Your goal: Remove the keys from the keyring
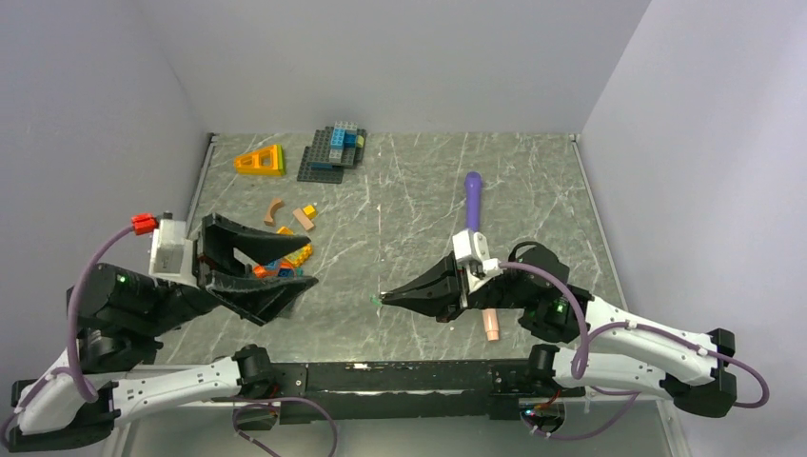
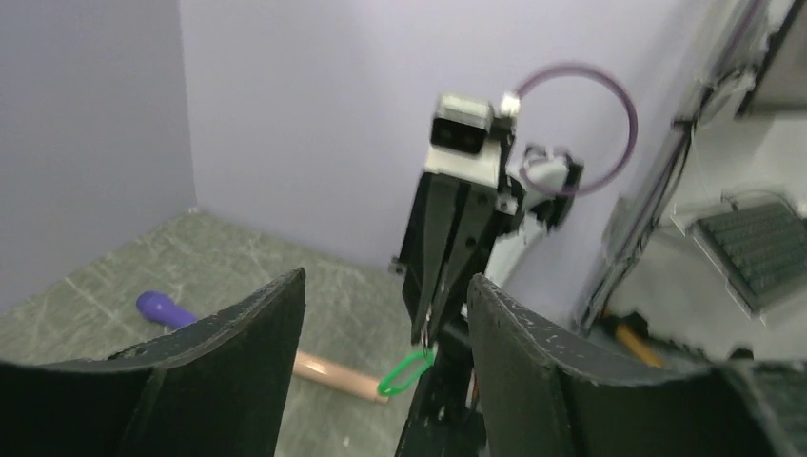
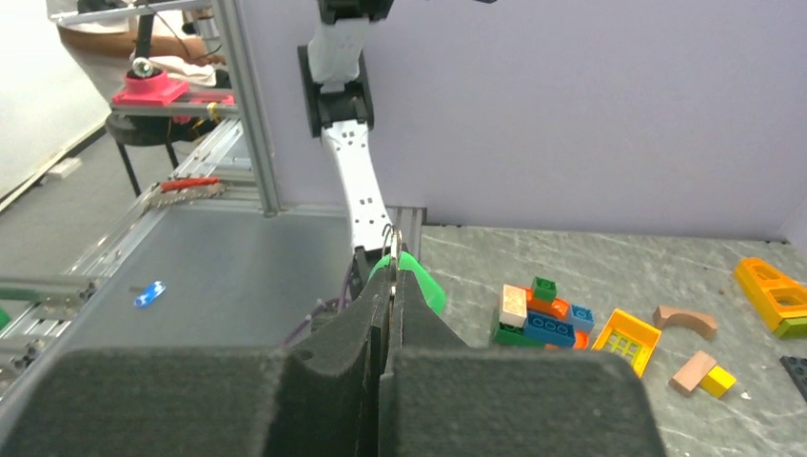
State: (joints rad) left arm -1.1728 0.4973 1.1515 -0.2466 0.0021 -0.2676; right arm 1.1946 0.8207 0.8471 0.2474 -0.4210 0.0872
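Right gripper, jaws shut on the keyring, green key dangling at its tips, right of the brick pile. Left gripper, jaws wide apart and empty, hovers over that pile.

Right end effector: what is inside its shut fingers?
A thin metal keyring sticks out above the right end effector, with a green key behind it. The pinched part is covered; no brass key shows.
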